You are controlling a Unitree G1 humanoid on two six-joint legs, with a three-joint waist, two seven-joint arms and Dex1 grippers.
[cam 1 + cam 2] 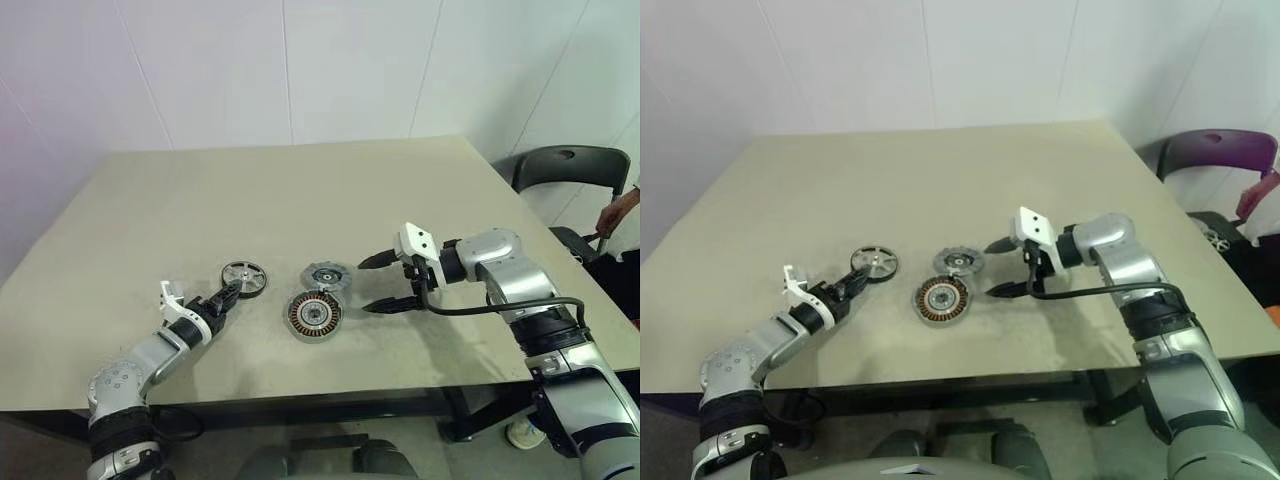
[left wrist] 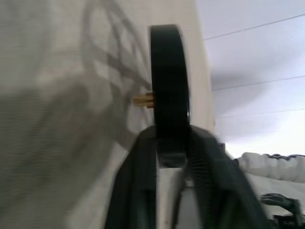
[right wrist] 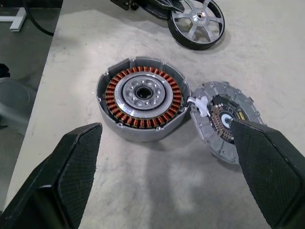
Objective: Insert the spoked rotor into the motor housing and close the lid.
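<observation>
Pickup step: the left gripper [image 1: 229,292] pinches the rotor's [image 1: 245,278] rim, left of centre. The right gripper [image 1: 385,284] waits wide beside the housing [image 1: 315,315] and lid [image 1: 327,275]. Next, probably: lift the rotor over the housing.

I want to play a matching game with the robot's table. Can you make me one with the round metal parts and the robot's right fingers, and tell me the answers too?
Things:
1. spoked rotor
2. motor housing
3. lid
4. right gripper

States:
A. lying flat, joined to the housing by a white wire
B. fingers wide apart, hanging over the table
C. dark rim pinched between the left gripper's fingers
D. open on top, copper windings showing

Pairs: 1-C, 2-D, 3-A, 4-B
</observation>
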